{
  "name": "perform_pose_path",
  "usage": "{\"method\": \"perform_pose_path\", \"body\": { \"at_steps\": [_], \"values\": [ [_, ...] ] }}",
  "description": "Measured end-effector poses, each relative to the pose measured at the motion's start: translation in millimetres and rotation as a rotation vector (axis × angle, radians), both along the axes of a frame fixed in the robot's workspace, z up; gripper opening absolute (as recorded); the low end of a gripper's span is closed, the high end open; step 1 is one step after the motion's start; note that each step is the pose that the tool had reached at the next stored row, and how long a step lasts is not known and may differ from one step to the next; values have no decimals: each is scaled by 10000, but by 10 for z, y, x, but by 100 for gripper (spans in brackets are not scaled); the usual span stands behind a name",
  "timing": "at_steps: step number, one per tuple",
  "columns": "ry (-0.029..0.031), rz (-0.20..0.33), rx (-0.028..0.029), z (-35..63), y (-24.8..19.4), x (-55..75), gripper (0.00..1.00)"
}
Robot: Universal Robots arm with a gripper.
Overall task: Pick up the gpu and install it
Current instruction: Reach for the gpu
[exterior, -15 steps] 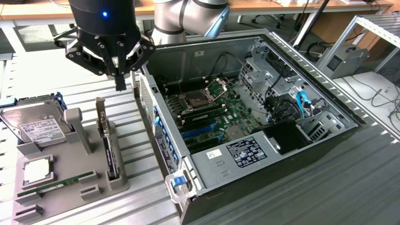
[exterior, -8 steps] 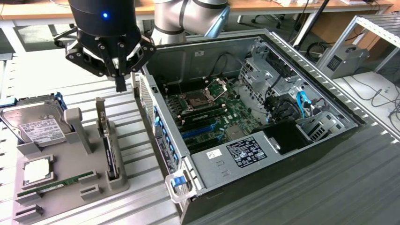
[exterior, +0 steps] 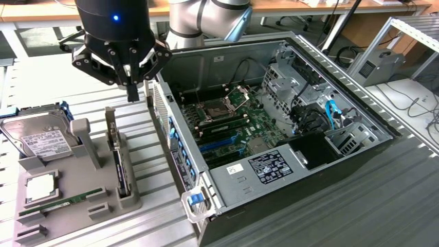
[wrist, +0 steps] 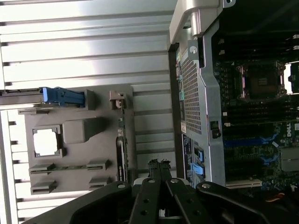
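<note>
The gpu [exterior: 122, 170] is a thin dark card standing on edge in a slot of the grey holder [exterior: 69, 216], its silver end bracket [exterior: 110, 123] pointing up at the far end. My gripper [exterior: 132, 95] hangs above the table just past that bracket end, between the holder and the computer case. Its fingers are shut together with nothing between them. In the wrist view the shut fingertips [wrist: 159, 164] sit beside the gpu [wrist: 122, 151], toward the case and apart from the card.
The open computer case [exterior: 343, 170] lies at the exterior view's right, with its motherboard [exterior: 226, 128] exposed. The holder also carries a silver hard drive [exterior: 41, 136], a processor [exterior: 41, 186] and a green RAM stick [exterior: 61, 203]. The table is ribbed metal.
</note>
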State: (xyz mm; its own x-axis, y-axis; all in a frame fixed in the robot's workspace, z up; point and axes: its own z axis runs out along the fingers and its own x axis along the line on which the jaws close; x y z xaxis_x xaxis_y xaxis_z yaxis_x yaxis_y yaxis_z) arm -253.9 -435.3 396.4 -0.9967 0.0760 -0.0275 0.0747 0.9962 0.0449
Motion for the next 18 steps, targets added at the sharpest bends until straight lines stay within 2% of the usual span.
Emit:
{"method": "perform_pose_path", "body": {
  "at_steps": [18],
  "values": [
    [0, 0, -22, -3, -43, 0, 11]
  ]
}}
